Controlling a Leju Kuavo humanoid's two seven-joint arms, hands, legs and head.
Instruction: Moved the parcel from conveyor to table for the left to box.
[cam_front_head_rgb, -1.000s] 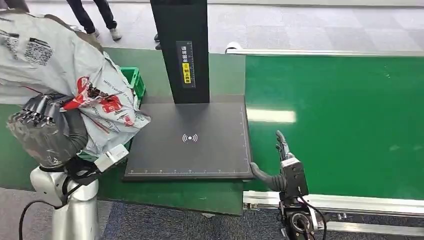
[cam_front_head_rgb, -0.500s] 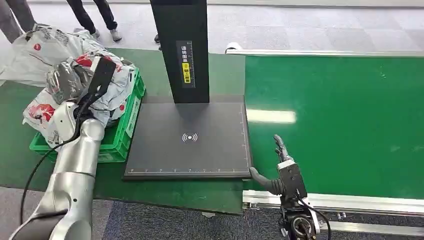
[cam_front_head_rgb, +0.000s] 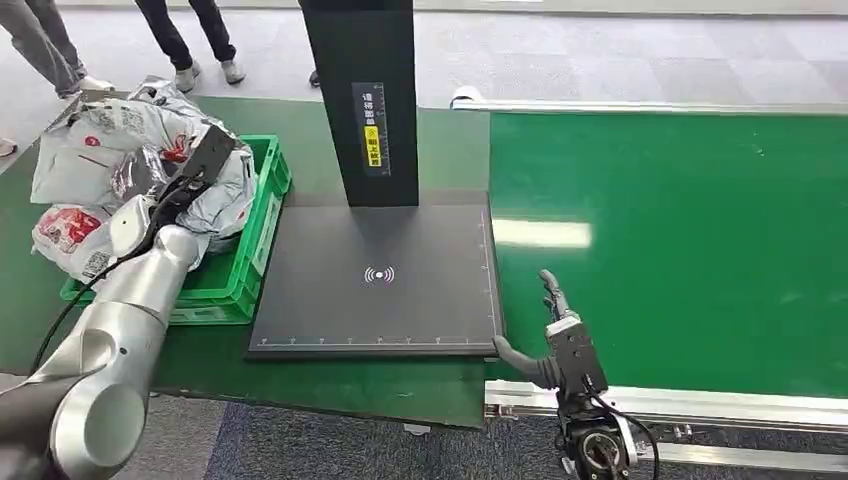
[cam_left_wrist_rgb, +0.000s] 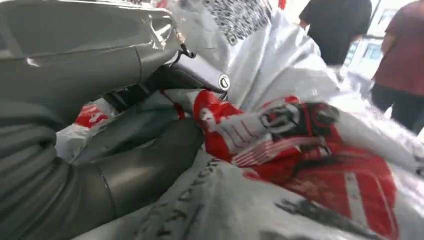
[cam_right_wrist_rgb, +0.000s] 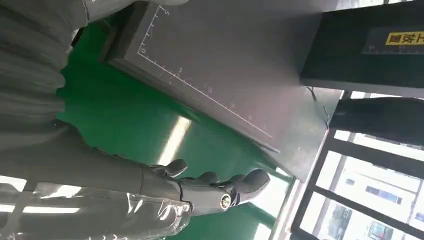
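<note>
Over the green crate (cam_front_head_rgb: 262, 215), left hand (cam_front_head_rgb: 165, 170) grips the parcel (cam_front_head_rgb: 110, 140); right hand (cam_front_head_rgb: 552, 335) hangs open, empty.

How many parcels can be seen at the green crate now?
At least 3, all piled in or on the green crate: one upper parcel, one under the left hand, and one lower-left. More may be hidden beneath.

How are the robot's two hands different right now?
The left hand is buried among the grey parcels heaped in the green crate; the right hand hangs bare over the green belt. Whether the left grips a parcel is unclear; the right holds nothing, fingers apart. Both sit on silver arms.
</note>
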